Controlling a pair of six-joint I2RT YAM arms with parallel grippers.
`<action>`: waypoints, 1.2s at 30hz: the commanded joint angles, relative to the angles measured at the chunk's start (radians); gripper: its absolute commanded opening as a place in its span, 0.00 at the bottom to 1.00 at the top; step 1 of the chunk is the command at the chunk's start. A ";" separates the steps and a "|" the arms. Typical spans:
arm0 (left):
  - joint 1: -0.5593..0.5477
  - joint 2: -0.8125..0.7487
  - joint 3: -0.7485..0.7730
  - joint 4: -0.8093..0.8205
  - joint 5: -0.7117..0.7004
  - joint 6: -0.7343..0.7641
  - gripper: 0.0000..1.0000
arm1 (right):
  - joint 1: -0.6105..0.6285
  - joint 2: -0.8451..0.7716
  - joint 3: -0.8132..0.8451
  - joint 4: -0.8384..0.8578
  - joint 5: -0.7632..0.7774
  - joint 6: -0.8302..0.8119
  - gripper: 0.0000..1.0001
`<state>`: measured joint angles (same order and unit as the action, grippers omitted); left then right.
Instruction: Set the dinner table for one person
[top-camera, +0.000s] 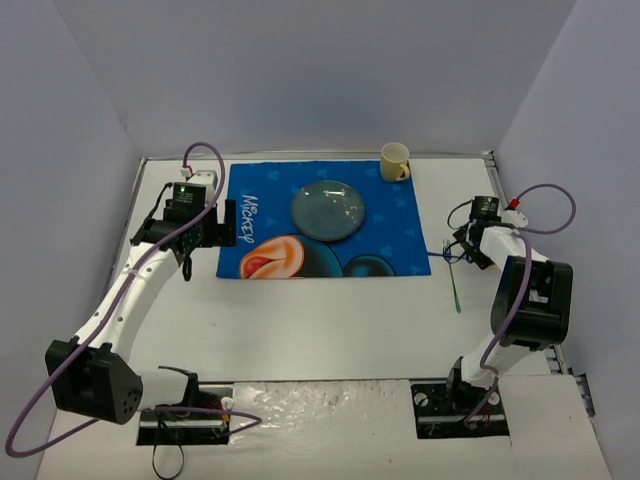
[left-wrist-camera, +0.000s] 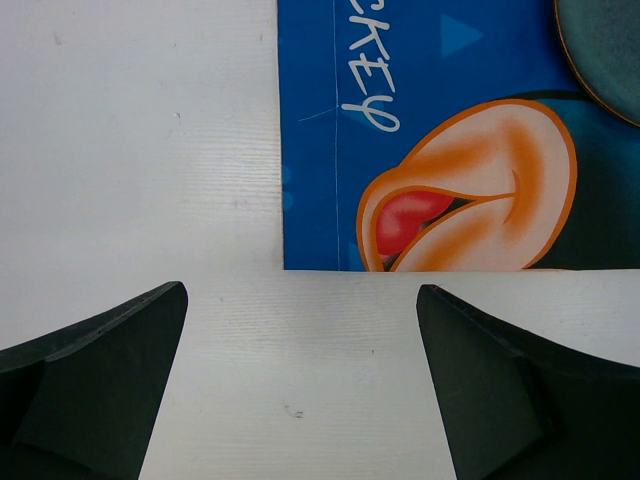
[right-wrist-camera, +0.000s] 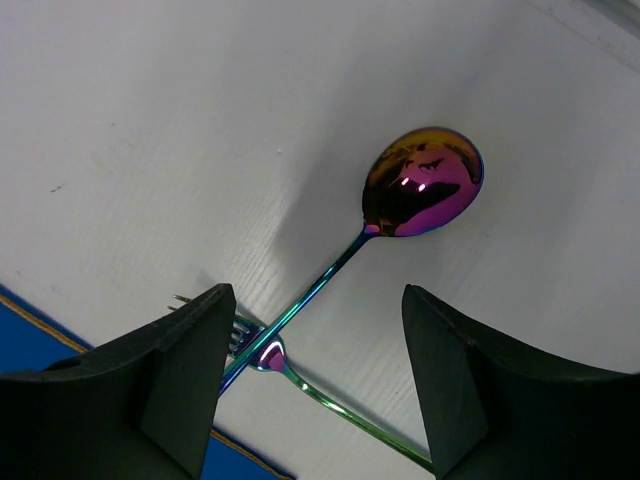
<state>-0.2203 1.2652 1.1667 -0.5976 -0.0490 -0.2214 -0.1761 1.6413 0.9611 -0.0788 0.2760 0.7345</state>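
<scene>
The white dinner table (top-camera: 330, 330) carries a blue Mickey placemat (top-camera: 300, 250) with a grey-blue plate (top-camera: 328, 210) on it and a yellow mug (top-camera: 394, 161) at its far right corner. An iridescent spoon (right-wrist-camera: 422, 192) lies with its handle across the head of a matching fork (right-wrist-camera: 300, 375), just right of the placemat; the fork also shows in the top view (top-camera: 455, 285). My right gripper (right-wrist-camera: 315, 330) is open and empty, jaws either side of where they cross. My left gripper (left-wrist-camera: 300, 300) is open and empty over bare table by the placemat's near left corner (left-wrist-camera: 300, 250).
Grey walls close the table in on three sides, with metal rails along its edges (top-camera: 490, 157). The arm bases and loose purple cables (top-camera: 200, 415) sit at the near edge. Bare white tabletop (top-camera: 330, 320) lies in front of the placemat.
</scene>
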 joint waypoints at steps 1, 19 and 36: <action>0.009 -0.038 0.019 0.026 -0.009 -0.008 0.97 | 0.000 0.030 0.032 -0.042 0.059 0.113 0.62; 0.009 -0.040 0.016 0.027 -0.008 -0.007 0.97 | 0.000 0.160 0.069 -0.046 0.076 0.176 0.37; 0.009 -0.043 0.015 0.027 -0.009 -0.006 0.97 | 0.000 0.155 0.091 -0.080 0.059 0.123 0.00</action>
<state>-0.2203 1.2598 1.1664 -0.5977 -0.0490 -0.2216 -0.1761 1.7846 1.0157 -0.1205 0.3225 0.8670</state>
